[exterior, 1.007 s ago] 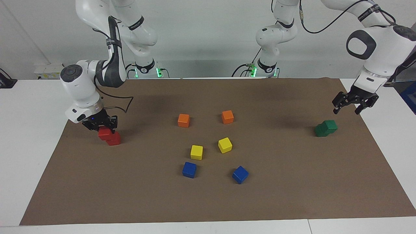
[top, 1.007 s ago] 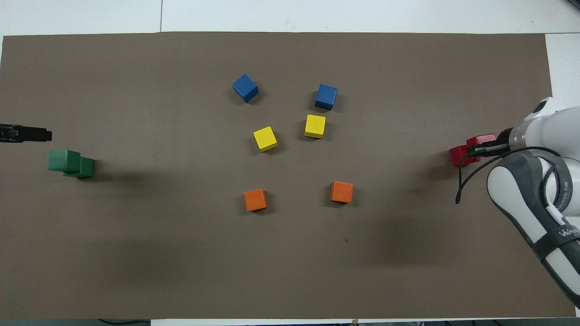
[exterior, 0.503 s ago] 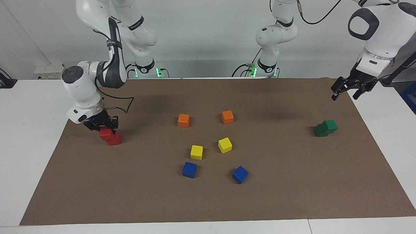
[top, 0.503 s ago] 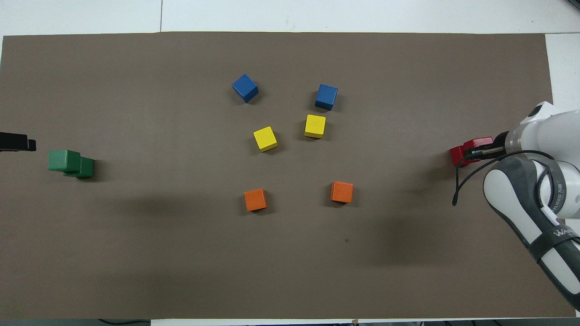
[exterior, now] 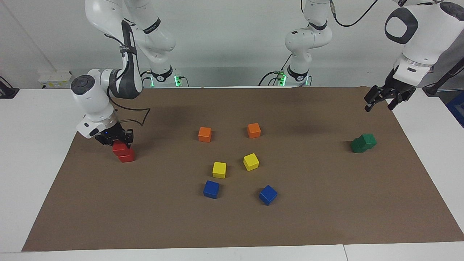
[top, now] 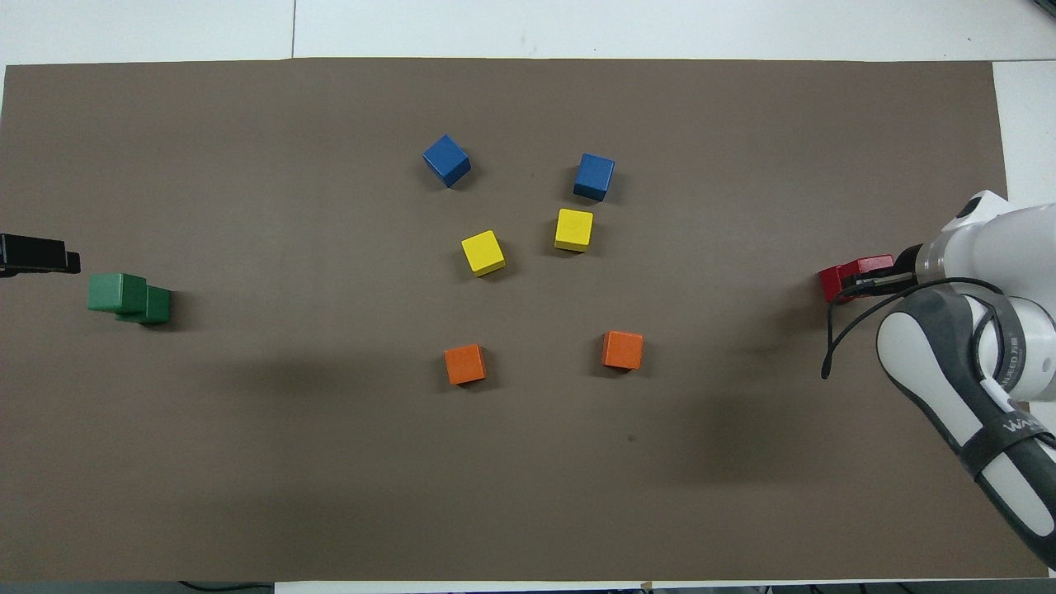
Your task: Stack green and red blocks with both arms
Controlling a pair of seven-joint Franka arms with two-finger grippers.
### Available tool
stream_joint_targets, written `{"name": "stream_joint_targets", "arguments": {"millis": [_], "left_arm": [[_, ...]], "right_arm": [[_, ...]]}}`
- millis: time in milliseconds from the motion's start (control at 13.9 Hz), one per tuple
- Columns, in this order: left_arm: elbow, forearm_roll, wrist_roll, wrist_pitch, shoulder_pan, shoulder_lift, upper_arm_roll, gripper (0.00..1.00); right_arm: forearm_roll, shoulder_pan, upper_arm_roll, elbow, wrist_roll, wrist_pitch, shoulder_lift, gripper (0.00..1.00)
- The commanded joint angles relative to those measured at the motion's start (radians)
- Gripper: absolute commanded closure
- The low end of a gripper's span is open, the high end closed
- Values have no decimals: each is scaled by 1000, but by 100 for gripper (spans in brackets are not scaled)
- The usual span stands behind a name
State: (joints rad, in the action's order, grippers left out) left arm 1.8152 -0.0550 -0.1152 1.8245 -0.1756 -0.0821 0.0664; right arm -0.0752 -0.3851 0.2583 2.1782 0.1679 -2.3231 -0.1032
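Two red blocks sit at the right arm's end of the mat. My right gripper is shut on the upper red block, which rests partly offset on the lower red block. In the overhead view the right gripper covers part of the red pair. Two green blocks stand at the left arm's end, the upper green block offset on the lower green block; they also show in the overhead view. My left gripper is open, empty and raised over the mat's edge; it also shows in the overhead view.
In the middle of the brown mat lie two orange cubes, two yellow cubes and two blue cubes. White table surrounds the mat.
My left gripper has risen and drawn away from the green stack toward the robots. My right gripper has shifted slightly with the upper red block on the lower one.
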Motion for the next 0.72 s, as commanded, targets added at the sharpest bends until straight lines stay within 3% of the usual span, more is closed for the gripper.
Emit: {"name": "stream_joint_targets", "arguments": {"millis": [0, 288, 647], "left_arm": [[-45, 41, 29, -47, 82, 21, -20, 0], [-126, 44, 98, -105, 188, 48, -97, 0], [-140, 46, 98, -146, 193, 53, -100, 0]], "right_arm": [[15, -8, 6, 28, 2, -33, 13, 100], [15, -5, 6, 28, 1, -35, 13, 100], [15, -5, 6, 29, 2, -35, 13, 100]]}}
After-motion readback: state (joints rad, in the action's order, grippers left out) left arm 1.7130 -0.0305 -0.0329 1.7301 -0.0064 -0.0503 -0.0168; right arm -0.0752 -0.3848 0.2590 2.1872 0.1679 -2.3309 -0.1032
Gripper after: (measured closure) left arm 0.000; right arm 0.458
